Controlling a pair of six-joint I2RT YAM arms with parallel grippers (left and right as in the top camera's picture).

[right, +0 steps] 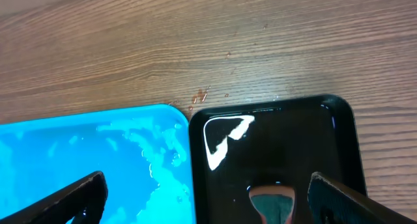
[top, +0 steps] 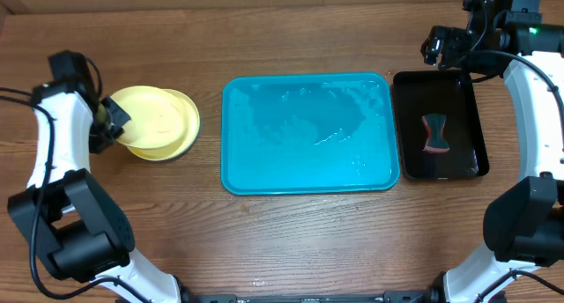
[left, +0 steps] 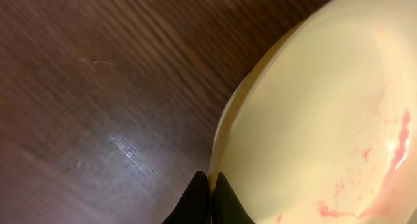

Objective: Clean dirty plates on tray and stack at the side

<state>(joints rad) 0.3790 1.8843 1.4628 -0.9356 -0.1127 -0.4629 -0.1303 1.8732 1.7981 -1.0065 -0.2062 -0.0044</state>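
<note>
Wooden table [top: 291, 241], yellow plates [top: 159, 118] stacked left, turquoise tray [top: 308, 153] centre, black tray [top: 463, 109] right

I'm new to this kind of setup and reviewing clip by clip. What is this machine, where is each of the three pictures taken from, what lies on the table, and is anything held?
These are two robot arms at a wooden table, each ending in a two-finger gripper. One picture looks down from above; the other two come from cameras on the wrists. On the table lie a large turquoise plastic tray, glistening and without plates, a smaller black tray holding a small grey-and-red pad, and a stack of round yellowish plastic plates. The left gripper is closed at the rim of the top plate, which shows faint red smears. The right gripper hangs open over the trays' adjoining far corners, holding nothing.
</note>
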